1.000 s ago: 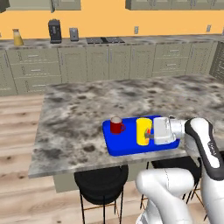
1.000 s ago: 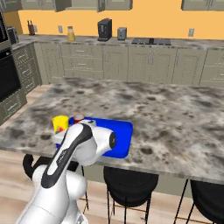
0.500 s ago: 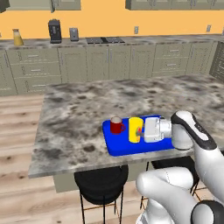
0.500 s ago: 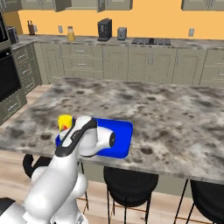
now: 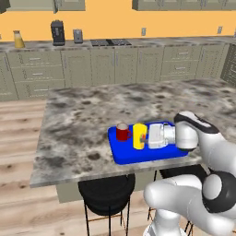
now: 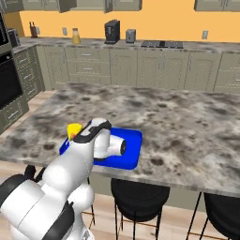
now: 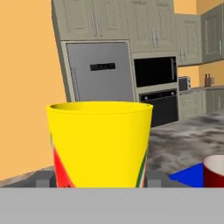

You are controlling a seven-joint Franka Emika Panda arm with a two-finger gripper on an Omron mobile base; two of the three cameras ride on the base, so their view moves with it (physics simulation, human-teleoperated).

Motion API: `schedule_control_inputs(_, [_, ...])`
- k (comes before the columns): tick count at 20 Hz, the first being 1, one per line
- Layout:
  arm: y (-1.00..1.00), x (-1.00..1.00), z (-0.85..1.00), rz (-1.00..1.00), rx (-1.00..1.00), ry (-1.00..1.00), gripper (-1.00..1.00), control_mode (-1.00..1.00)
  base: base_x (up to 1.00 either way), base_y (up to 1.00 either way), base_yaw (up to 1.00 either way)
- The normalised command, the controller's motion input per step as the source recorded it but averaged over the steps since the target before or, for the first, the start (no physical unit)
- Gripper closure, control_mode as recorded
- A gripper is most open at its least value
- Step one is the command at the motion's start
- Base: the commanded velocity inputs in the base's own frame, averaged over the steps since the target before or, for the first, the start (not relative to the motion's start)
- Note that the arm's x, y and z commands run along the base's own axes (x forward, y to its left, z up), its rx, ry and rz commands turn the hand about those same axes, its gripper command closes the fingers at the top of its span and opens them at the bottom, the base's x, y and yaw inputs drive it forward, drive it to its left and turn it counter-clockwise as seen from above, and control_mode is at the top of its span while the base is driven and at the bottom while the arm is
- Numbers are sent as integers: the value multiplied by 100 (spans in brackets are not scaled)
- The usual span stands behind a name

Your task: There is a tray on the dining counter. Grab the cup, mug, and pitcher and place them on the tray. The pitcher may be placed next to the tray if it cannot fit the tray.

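The gripper [image 5: 146, 137] lies level over the tray [image 5: 138, 156], its fingers pinching the cup [image 5: 139, 136], their tips cut off low in the hand view. The cup [image 7: 99, 142] looms right in front, upright. Just beyond it stands the mug [image 5: 122, 132], half cropped up close [image 7: 214, 170]. Under all spreads the dining counter [image 5: 87, 124]. From the right, the arm hides most of the cup [image 6: 73, 129].

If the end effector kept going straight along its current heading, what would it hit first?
The cup, already right at the end effector, held upright above the tray. The mug stands beyond it; whether exactly in line is unclear.
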Motion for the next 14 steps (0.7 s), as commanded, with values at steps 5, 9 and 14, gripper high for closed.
schedule_control_inputs(5, [0,28,-54,0,0,0,100,-100,0,0,0])
schedule_control_inputs(9, [0,20,-40,0,0,0,100,-100,0,0,0])
schedule_control_inputs(14, [2,29,-31,0,0,0,100,-100,0,0,0])
